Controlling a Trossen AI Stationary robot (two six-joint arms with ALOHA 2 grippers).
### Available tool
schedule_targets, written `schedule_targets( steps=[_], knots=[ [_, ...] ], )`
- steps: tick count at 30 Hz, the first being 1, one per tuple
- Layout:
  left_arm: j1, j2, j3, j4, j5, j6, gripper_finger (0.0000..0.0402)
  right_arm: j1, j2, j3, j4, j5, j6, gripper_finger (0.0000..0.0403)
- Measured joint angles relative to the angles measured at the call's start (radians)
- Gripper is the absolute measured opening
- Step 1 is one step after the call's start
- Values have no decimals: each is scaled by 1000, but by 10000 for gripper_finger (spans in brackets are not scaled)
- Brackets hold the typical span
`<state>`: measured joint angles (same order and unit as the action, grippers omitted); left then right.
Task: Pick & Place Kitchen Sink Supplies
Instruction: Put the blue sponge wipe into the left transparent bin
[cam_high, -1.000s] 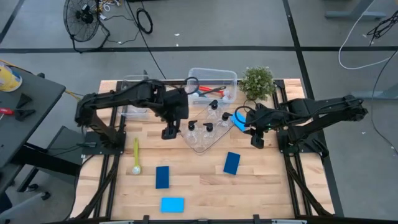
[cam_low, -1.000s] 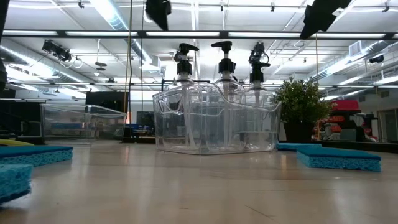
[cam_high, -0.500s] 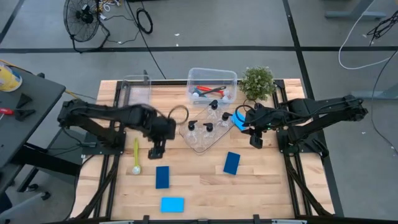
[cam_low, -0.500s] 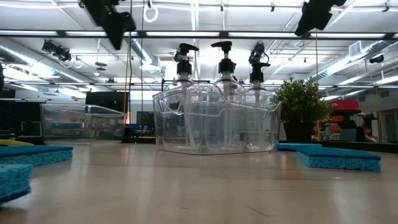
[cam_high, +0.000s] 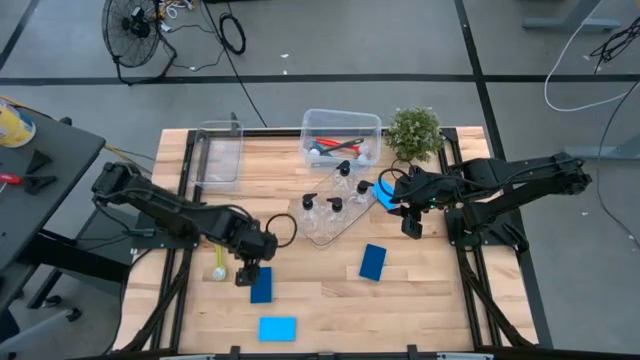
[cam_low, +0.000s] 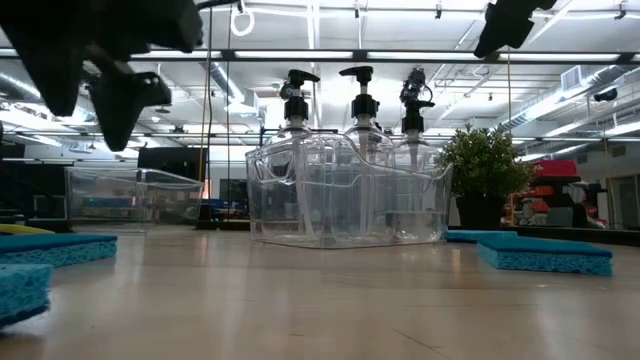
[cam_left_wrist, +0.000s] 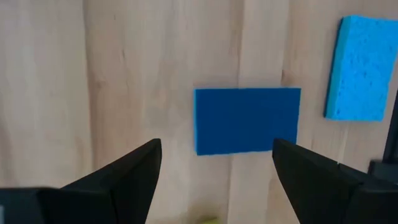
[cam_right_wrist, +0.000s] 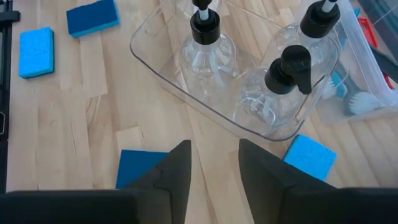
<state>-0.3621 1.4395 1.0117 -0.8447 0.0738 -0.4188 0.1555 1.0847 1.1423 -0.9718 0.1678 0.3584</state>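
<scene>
The left gripper (cam_high: 247, 272) hangs above the wooden table (cam_high: 320, 290) with its fingers (cam_left_wrist: 127, 177) spread wide apart and holding nothing. Directly under it lies a dark-blue sponge (cam_left_wrist: 247, 120), flat on the wood, and the two fingers are still well above it without touching it. To the gripper's left a yellow-green brush (cam_high: 219, 252) lies on the table, just beside it. Nearer to the table's front edge, past the dark sponge, lies a light-blue sponge (cam_high: 277, 328). Nothing stands between this gripper and the dark sponge below it. To the right of the left gripper, toward the middle of the table, a clear tray (cam_high: 322, 232) holds small clear pump bottles (cam_high: 336, 207) with black tops, all upright. Behind the tray a clear bin (cam_high: 341, 123) holds brushes (cam_high: 333, 146), one of them red. A second dark-blue sponge (cam_high: 372, 262) lies on the table between the two grippers, in front of the tray. The right gripper (cam_high: 411, 226) hovers just beside the right end of the tray. Its fingers (cam_right_wrist: 170, 171) stand a little apart with nothing between them. Beside this gripper, at the corner of the tray, lies another light-blue sponge (cam_right_wrist: 310, 156), close to the tray wall. Behind the right gripper, at the far edge of the table, stands a small green plant (cam_high: 413, 132).
</scene>
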Motion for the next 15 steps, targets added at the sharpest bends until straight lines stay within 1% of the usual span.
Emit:
schedule_targets(
  steps=[7,11,15],
  knots=[
    [-44,0,-123,148,-20,-124,309,0,0,0,0,8,0,136],
    [-51,0,-195,251,-37,-202,309,0,0,0,0,8,2,136],
    [-51,0,-247,316,-46,-249,309,0,0,0,0,8,2,136]
  ],
)
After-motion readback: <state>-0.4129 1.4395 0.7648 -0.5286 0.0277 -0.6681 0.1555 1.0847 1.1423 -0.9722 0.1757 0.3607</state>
